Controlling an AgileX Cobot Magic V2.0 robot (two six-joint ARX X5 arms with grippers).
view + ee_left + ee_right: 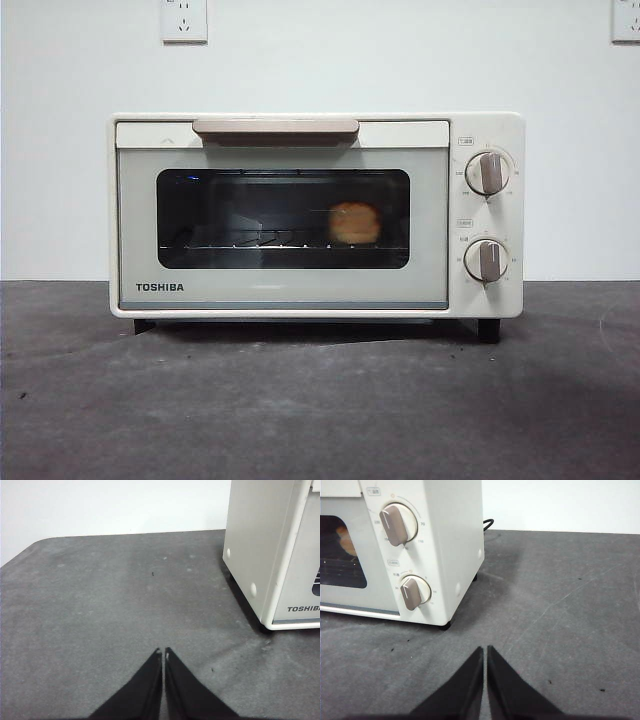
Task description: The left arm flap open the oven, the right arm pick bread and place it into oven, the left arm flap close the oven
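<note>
The cream-white TOSHIBA oven point(300, 290) stands in the middle of the table with its door closed and its beige handle point(275, 127) at the top. The golden-brown bread point(355, 222) lies on the wire rack inside, seen through the dark glass, right of centre. A sliver of the bread point(344, 537) also shows in the right wrist view. My left gripper point(163, 652) is shut and empty over the bare table, off the oven's left side point(255, 545). My right gripper point(485, 649) is shut and empty over the table, off the oven's knob side point(450, 540). Neither arm shows in the front view.
The oven has two round knobs point(488, 173) on its right panel. A dark grey mat point(320, 400) covers the table. A white wall with two sockets point(184, 20) is behind. A black power cord point(488, 523) runs behind the oven's right side.
</note>
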